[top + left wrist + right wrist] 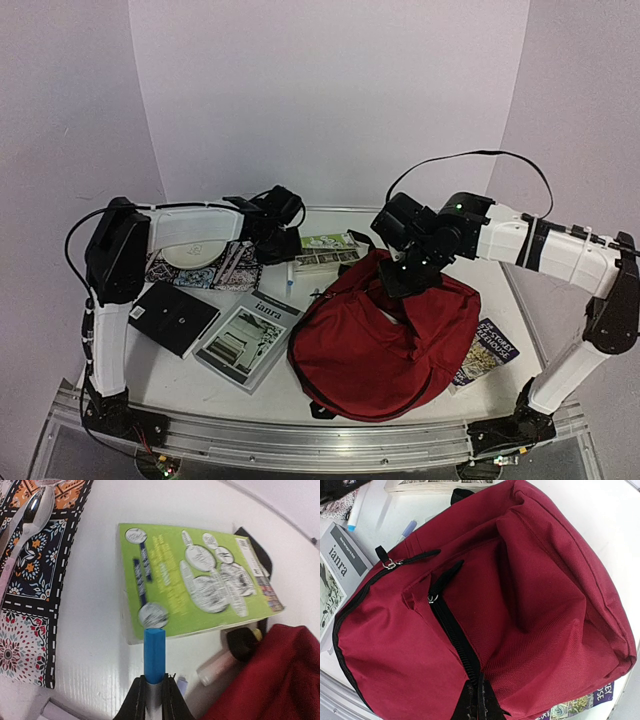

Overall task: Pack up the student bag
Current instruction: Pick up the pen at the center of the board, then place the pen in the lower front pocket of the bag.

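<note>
Student bag (380, 335) lies on the tabletop (95, 645), right of centre. Right end effector (476, 695) is closed, seemingly pinching the bag's front zip (450, 625). Left end effector (155, 682) is clamped on a blue-capped marker (154, 650). Step in hand: item pickup. Next: the marker is to be carried to the bag opening, already seen open by the right end effector.

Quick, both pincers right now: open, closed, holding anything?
Left pincer: closed on the blue-capped marker.
Right pincer: closed, apparently pinching the student bag by its black zip.
</note>
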Controlling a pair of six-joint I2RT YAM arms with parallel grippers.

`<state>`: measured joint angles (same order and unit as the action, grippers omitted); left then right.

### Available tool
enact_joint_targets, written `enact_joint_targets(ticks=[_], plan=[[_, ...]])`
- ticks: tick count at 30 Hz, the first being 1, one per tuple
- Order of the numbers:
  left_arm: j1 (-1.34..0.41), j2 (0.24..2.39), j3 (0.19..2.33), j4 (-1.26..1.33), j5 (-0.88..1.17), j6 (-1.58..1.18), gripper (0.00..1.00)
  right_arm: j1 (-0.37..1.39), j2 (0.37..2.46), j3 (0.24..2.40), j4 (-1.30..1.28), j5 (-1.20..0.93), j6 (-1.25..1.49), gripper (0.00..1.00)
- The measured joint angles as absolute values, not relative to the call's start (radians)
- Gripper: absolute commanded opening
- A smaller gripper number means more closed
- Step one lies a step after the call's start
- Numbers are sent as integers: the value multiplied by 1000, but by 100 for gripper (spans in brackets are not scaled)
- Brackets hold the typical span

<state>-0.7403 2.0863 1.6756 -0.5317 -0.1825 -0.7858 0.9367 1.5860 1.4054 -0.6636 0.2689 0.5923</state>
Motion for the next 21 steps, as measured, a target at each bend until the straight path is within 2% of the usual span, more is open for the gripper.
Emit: enact_joint_targets(ticks=[10,21], plan=[[-742,1816,1386,-306,-21,-898,0,937,1605,1417,-653,248,583,0],[-840,1747,1194,-86,171,-999,0,937,1613,1435,-649,230,577,0]])
